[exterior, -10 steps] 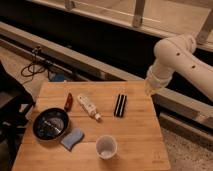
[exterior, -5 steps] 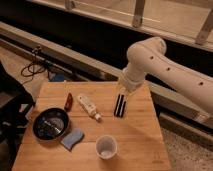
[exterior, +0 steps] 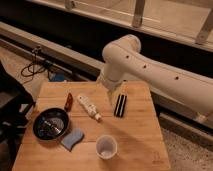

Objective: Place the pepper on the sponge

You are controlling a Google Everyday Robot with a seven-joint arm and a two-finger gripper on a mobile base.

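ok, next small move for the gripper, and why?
Probably carry the gripper across toward the small dark-red pepper. It hangs beside the white tube, while the pepper lies ungrasped on the wooden table, apart from the light blue sponge.

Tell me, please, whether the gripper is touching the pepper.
Apart. The camera view shows the gripper over the table beside the white tube, while the pepper lies on the tube's other side.

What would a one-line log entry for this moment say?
gripper: above table, right of tube | pepper: on table, apart from sponge | sponge: bare, beside bowl
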